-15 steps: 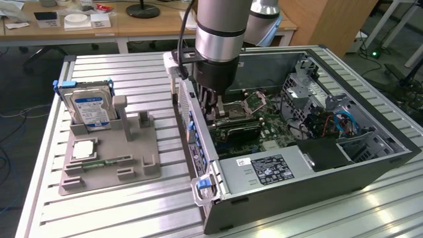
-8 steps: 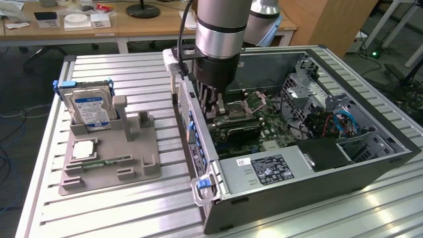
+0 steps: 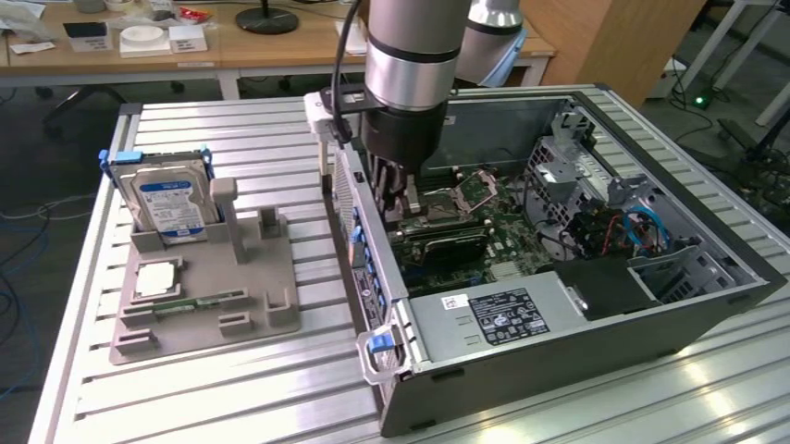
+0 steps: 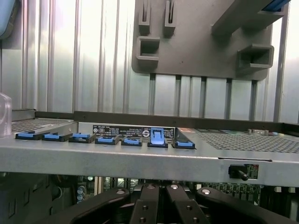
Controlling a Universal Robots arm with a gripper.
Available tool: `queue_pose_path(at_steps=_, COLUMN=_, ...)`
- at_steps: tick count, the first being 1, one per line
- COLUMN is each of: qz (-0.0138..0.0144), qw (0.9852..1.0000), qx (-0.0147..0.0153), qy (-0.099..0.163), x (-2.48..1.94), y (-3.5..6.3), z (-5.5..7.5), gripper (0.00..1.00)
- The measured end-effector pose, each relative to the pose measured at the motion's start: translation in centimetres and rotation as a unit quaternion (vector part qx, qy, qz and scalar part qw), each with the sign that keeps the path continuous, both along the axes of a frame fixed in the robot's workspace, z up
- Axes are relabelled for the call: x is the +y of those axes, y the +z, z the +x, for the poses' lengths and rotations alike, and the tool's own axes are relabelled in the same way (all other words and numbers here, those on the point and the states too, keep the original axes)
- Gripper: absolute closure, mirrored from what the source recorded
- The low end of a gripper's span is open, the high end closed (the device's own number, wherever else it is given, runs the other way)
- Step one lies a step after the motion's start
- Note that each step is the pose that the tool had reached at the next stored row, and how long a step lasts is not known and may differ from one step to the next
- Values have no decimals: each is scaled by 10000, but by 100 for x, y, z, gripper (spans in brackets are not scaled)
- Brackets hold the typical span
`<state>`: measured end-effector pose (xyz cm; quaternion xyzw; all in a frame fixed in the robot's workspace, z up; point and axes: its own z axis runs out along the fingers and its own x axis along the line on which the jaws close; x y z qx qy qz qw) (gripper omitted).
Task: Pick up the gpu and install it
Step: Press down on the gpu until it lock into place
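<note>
A: Fingers [image 4: 107, 205] closest to lens, black, drawn together. Gripper [image 3: 395, 208] clenched, reaching down into the case [image 3: 556, 361], centre of frame.

B: Gpu?

A: Dark card [image 3: 445, 242] just under the fingertips, lying along the motherboard [image 3: 500, 236]. Reads as the gpu. The fingers don't pinch it, only hover over it.

B: Tray [image 3: 198, 277]?

A: Left of frame. Hard drive [image 3: 170, 208] upright in its holder; slotted posts beside it stand bare.

B: Risks?

A: Several. If the card sits skew to its slot, pushing down could jam or bend it. Its bracket end has to meet the rear wall by the blue clips [image 4: 107, 139]; a miss there would leave it half-seated. Also tight quarters: fingers near the case wall, so a sideways drift could knock it.
</note>
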<state>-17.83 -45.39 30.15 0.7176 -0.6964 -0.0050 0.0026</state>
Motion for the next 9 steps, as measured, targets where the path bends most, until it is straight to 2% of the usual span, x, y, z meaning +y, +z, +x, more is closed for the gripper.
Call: queue_pose_path(at_steps=9, qz=0, qw=10000, qx=18, qy=14, x=-1, y=-14, z=-2, gripper=89)
